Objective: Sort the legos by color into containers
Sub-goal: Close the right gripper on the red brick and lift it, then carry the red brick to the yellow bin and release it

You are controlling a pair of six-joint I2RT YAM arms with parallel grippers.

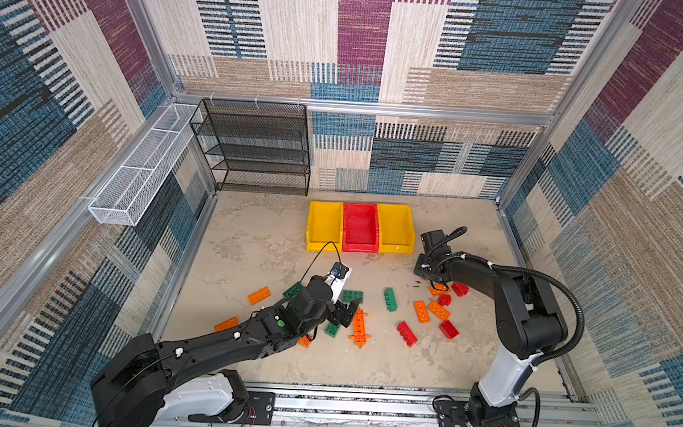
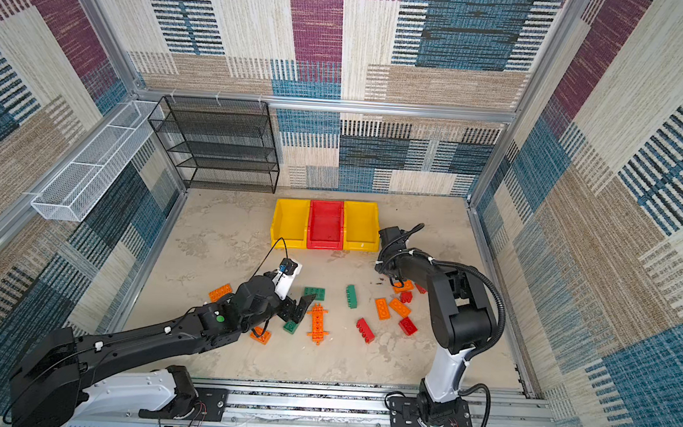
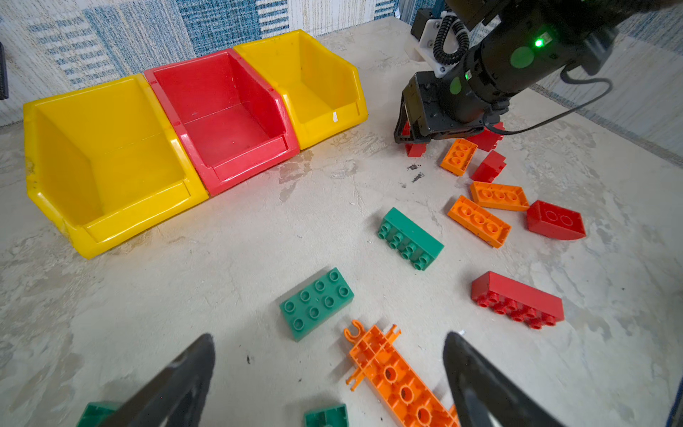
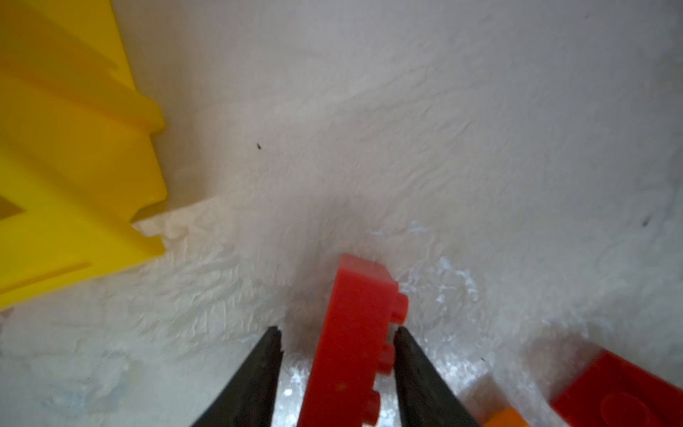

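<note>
Three empty containers stand in a row at the back: a yellow bin (image 1: 324,225), a red bin (image 1: 360,226) and another yellow bin (image 1: 396,227). Legos lie scattered on the floor in front of them. My left gripper (image 3: 330,337) is open above the long orange plate (image 3: 399,380), near a green brick (image 3: 316,301). My right gripper (image 4: 336,331) is down on the floor with its fingers either side of a red brick (image 4: 354,295) lying on edge. One finger touches the studs and a gap shows at the other. More red bricks (image 1: 406,333) and orange bricks (image 1: 421,311) lie nearby.
A black wire-mesh rack (image 1: 253,149) stands at the back left and a white wire basket (image 1: 143,165) hangs on the left wall. Two orange bricks (image 1: 259,295) lie left of my left arm. The right yellow bin's corner (image 4: 111,185) is close to my right gripper.
</note>
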